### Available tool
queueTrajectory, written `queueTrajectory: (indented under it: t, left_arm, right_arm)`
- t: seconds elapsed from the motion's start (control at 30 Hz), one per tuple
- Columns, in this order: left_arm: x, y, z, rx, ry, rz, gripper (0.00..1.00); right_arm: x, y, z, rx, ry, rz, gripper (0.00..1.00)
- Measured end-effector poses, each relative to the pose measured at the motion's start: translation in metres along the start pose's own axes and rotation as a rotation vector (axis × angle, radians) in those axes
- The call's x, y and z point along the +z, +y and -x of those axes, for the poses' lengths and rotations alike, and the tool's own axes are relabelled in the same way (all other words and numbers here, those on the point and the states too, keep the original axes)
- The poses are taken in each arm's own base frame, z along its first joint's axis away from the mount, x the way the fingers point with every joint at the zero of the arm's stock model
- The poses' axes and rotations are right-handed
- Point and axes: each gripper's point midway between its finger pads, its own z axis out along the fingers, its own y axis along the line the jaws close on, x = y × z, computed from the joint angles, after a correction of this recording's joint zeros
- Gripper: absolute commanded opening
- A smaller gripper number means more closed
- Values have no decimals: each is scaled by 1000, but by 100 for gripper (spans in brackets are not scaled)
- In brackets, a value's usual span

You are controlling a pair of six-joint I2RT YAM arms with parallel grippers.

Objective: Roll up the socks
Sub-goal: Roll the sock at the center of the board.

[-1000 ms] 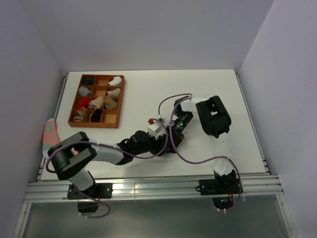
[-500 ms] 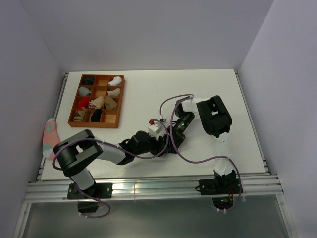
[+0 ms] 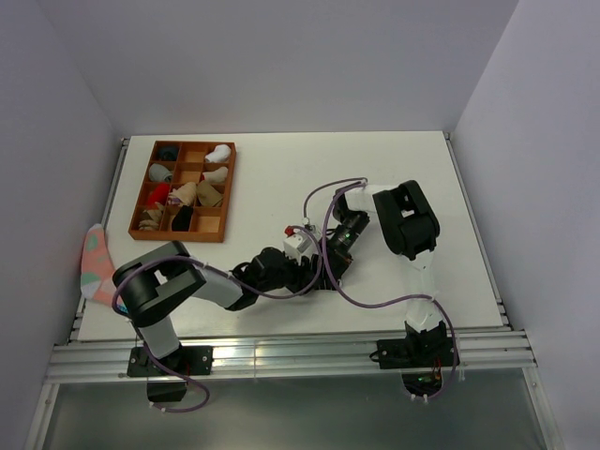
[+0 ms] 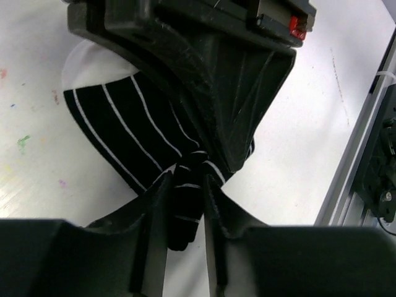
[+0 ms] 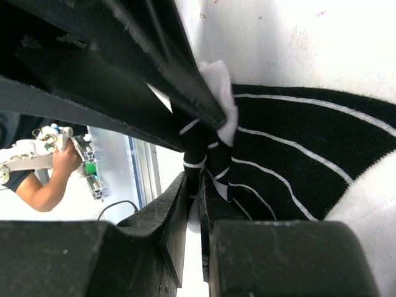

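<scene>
The black sock with thin white stripes lies on the white table and has a white end. Both grippers meet over it, about midway across the table. My left gripper is closing on a bunched black fold of the sock. My right gripper is shut on the same bunched fold from the opposite side, and its body fills the upper part of the left wrist view. In the top view the grippers hide most of the sock. I cannot single out the plain tan-brown sock.
A wooden divided tray with white, red, grey and tan bundles stands at the back left. A pink sock with teal patches hangs over the table's left edge. The aluminium rail runs along the near edge.
The left arm's elbow has swung right, toward the grippers. Both grippers stay together on the striped sock.
</scene>
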Motion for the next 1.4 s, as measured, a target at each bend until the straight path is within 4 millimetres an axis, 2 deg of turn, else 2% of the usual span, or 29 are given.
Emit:
queueTrajectory:
  t: [0.03,0.07,0.17,0.37,0.47,0.63,0.87,1.07,1.1,1.23,1.4]
  left_arm:
    - [1,-1,0,-4,2,-4,24]
    - [2,-2,0,-10,4,-7,15]
    - [8,-6,1,-37,20,-22,1]
    - [18,-11,3,-100,65,10,0]
    - [21,-10,4,-133,77,55,0]
    - [22,-7,5,-206,76,140,0]
    - [20,-3,5,-325,73,231,0]
    - [21,-8,6,-371,115,310,0]
    - [21,-9,6,-369,130,324,0]
    - [27,-15,6,-360,192,369,0]
    - [41,-21,7,-362,266,398,0]
  right_arm:
    - [0,0,0,4,1,-1,16]
    - [0,0,-1,7,3,-2,17]
    - [1,1,-6,54,16,-6,22]
    - [-2,6,-11,134,8,-79,47]
    - [-7,7,-10,145,-7,-148,52]
    - [-19,0,-4,150,-67,-300,55]
    - [-64,-37,10,144,-210,-514,53]
    - [-91,-55,-2,190,-281,-633,53]
    - [-94,-56,-5,193,-285,-654,51]
    - [-98,-54,-12,196,-295,-715,32]
    - [-107,-51,-14,169,-322,-771,24]
